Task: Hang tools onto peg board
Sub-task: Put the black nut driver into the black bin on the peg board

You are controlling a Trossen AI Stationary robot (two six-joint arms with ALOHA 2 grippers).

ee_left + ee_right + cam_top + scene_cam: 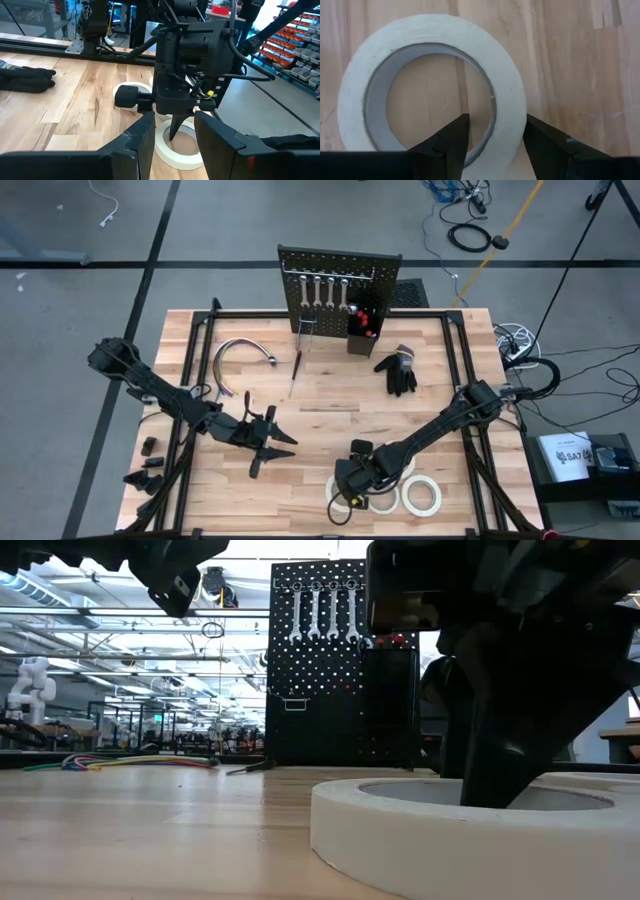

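Note:
White tape rolls (422,496) lie flat near the table's near edge. My right gripper (352,486) is down over the leftmost roll (432,90), open, with one finger in the roll's hole and the other outside its wall. My left gripper (266,438) hovers open to the left of it, touching nothing, and faces the right gripper (172,127). The black peg board (338,285) stands at the far edge with silver wrenches (323,288) hanging from its hooks. Its black bin (360,332) holds red-handled tools. A thin screwdriver (294,373) lies flat on the table in front of the board. My right gripper comes at the roll from above, pointing down, and straddles the roll's wall (509,131). One finger (500,755) reaches down into the hole and the other stands outside. A gap shows beside the inner finger. Whether the outer finger touches the wall, I cannot tell. The roll lies flat on the table.
A black glove (398,370) lies right of the bin and a curved bundle of coloured cables sits at the far left. Small black parts (148,465) lie by the left edge. Bare wood stretches across the middle between the board and the grippers.

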